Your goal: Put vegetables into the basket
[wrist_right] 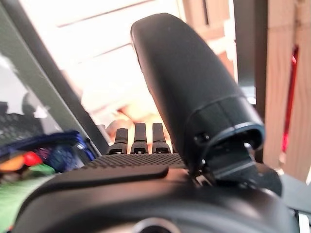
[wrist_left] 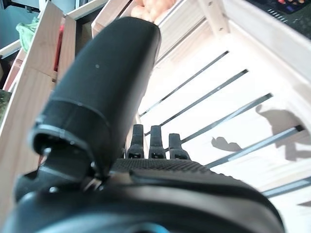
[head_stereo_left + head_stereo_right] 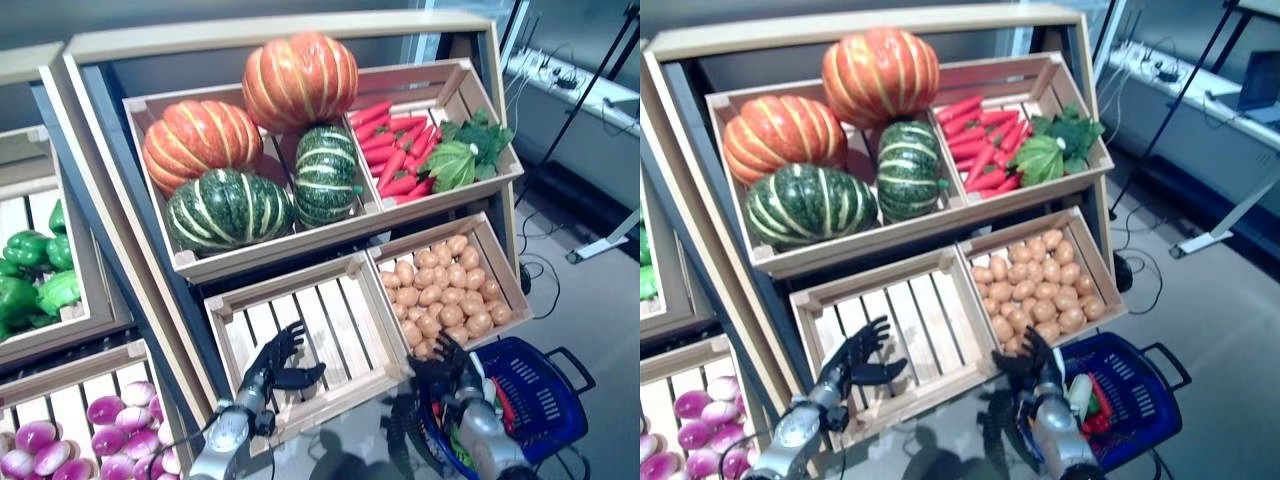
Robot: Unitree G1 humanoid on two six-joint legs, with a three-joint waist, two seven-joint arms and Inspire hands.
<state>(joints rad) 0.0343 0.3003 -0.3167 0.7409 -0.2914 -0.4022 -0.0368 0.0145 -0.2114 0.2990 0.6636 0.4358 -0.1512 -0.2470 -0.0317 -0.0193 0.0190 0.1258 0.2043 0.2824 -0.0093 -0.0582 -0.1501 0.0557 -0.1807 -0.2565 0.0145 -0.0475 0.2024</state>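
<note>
Potatoes (image 3: 447, 293), tan and heaped in a slatted wooden crate (image 3: 511, 277), lie just before the empty right hand (image 3: 447, 372), fingers spread to pick; blue plastic basket (image 3: 535, 385) waits beside, left hand (image 3: 272, 368) loose-fingered over the neighbouring empty crate (image 3: 300, 330).

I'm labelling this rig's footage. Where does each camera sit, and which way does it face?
Left eye: head, looking down at crates; both hands show, left hand over the empty crate.
Right eye: beside it, same scene; right hand by the potatoes and blue basket.
Left wrist: along its hand into the empty crate.
Right wrist: along its hand toward potatoes, basket beside.
</note>
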